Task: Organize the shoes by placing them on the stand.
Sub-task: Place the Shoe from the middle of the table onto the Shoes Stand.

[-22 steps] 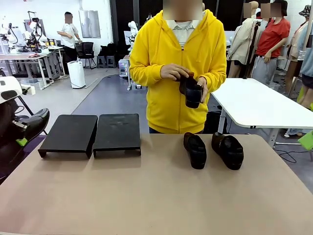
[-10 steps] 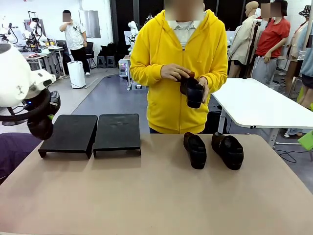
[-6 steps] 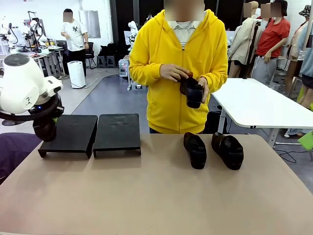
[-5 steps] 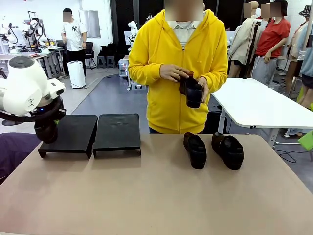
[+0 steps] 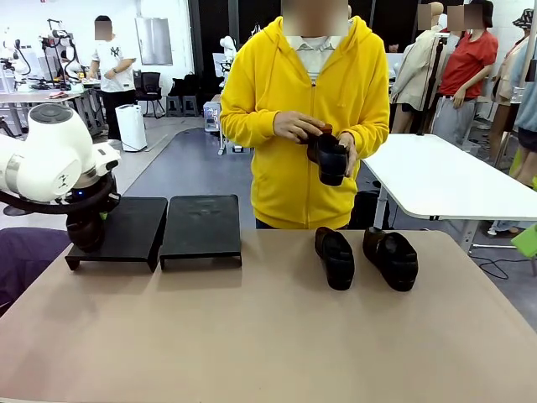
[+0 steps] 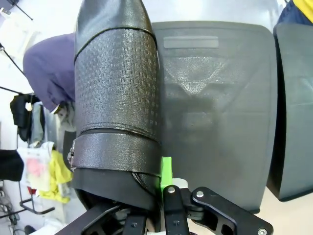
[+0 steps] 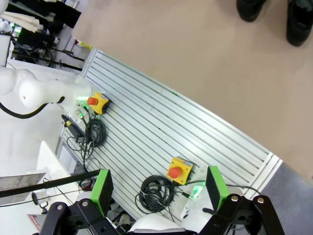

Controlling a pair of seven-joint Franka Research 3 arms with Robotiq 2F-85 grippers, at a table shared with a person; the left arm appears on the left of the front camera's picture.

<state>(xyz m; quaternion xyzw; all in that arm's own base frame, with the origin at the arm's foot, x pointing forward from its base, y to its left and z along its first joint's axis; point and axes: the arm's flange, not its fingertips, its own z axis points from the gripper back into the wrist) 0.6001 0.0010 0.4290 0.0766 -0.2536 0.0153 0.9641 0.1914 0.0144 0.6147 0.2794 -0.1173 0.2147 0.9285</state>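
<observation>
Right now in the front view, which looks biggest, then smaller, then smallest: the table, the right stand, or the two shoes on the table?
1. table
2. right stand
3. left shoe and right shoe: they look alike, so I won't rank them.

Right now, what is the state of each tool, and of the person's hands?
Left tool: closed on a black shoe.
Right tool: open, holding nothing.
Person's hands: holding another shoe.

Picture edges cut off the gripped shoe's (image 6: 117, 98) far end and both table shoes (image 7: 250, 9) (image 7: 299, 22).
</observation>
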